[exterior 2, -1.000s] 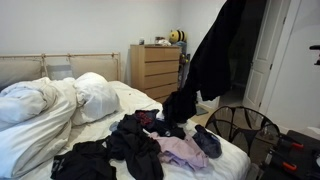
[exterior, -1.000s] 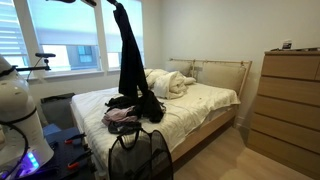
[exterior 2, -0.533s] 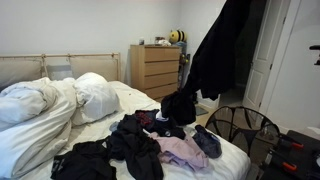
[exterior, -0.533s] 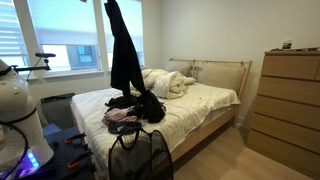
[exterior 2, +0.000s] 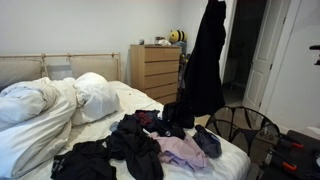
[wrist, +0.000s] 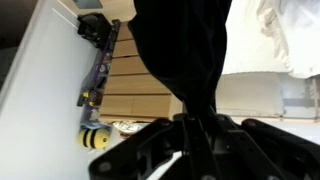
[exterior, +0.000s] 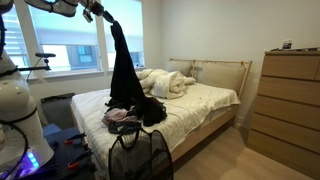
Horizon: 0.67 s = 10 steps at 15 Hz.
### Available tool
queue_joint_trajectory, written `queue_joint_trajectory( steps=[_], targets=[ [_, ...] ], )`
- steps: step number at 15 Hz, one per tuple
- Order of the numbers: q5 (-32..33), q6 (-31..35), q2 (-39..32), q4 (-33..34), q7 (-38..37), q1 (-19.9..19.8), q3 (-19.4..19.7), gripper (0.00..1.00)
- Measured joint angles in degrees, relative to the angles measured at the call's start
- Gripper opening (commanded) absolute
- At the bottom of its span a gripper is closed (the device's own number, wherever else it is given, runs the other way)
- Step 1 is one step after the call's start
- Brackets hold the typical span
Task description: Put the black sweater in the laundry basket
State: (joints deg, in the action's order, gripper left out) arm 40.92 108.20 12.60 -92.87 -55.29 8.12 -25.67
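The bed [exterior: 205, 105] has a white sheet and a wooden frame. A crumpled white duvet [exterior 2: 45, 110] lies bunched toward the headboard. Near the foot a heap of clothes [exterior 2: 140, 148], mostly dark with one pink piece [exterior 2: 182, 152], sits on the sheet; the hanging black sweater [exterior 2: 205, 60] seems to touch it with its lower end. On the floor [exterior: 235, 160] at the bed's foot stands the laundry basket [exterior: 135, 158], with a wooden dresser [exterior: 290, 100] farther off

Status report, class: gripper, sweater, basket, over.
Gripper shut on black sweater, hanging high over bed. Laundry basket on floor beside bed, sweater not in yet. Clothes pile beneath sweater.
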Motion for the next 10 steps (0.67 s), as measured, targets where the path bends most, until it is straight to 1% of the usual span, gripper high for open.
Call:
queue_joint_trajectory(
  steps=[2, 4, 7, 10],
  targets=[
    [2.47, 0.86, -5.53, 0.58, 0.12, 2.33, -2.44, 0.02],
    [5.67, 0.88, -11.05, 1.56, 0.12, 5.70, -3.77, 0.02],
    [9.35, 0.88, -18.01, 4.10, 0.28, 11.18, -3.40, 0.02],
    [10.21, 0.93, -22.27, 7.92, 2.49, 15.20, -1.57, 0.02]
  ],
)
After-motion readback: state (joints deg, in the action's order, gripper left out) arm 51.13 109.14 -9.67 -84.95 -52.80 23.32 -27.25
